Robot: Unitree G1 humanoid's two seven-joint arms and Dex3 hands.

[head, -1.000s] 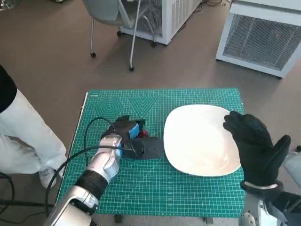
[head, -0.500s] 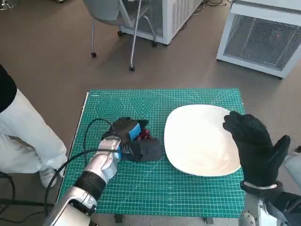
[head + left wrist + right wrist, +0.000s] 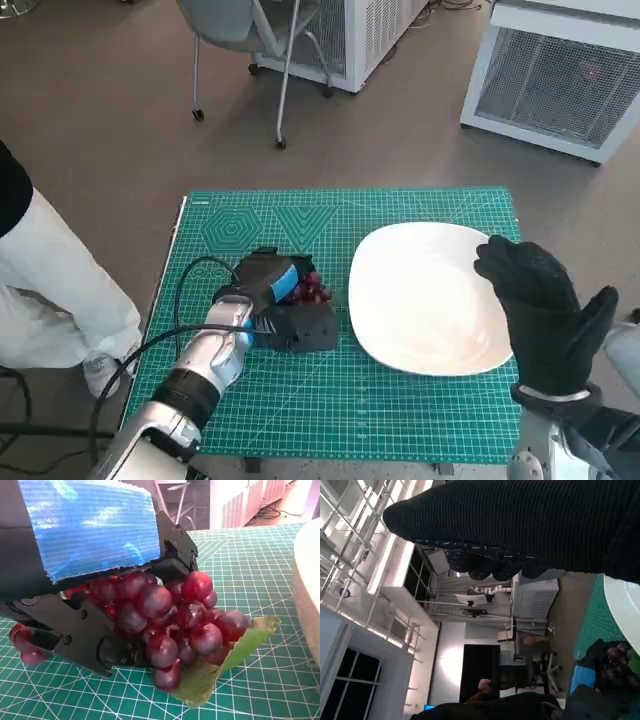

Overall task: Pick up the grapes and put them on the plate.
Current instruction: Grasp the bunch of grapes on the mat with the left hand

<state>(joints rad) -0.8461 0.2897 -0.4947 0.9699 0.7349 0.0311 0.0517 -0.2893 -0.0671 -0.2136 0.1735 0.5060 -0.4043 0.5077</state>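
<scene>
A bunch of dark red grapes [image 3: 314, 291] with a green leaf [image 3: 243, 643] lies low over the green cutting mat [image 3: 340, 400], just left of the white plate [image 3: 430, 295]. My left hand [image 3: 279, 301] grips the bunch. In the left wrist view its black fingers [image 3: 75, 627] close round the grapes [image 3: 172, 622] from both sides, under the blue-taped back [image 3: 90, 530]. The leaf tip seems to touch the mat. My right hand [image 3: 545, 310] hovers with fingers spread over the plate's right edge, holding nothing. The right wrist view shows the glove [image 3: 520, 525], the plate rim [image 3: 626, 605] and the grapes [image 3: 615, 659].
The mat covers the small table. A person's white-clad leg [image 3: 55, 290] stands close to the table's left side. A chair [image 3: 250, 50] and white cabinets [image 3: 560, 80] stand on the floor beyond the far edge.
My left hand has tightened on the grapes and shifted slightly, so more of the red bunch shows at its plate side. The right hand has not moved.
</scene>
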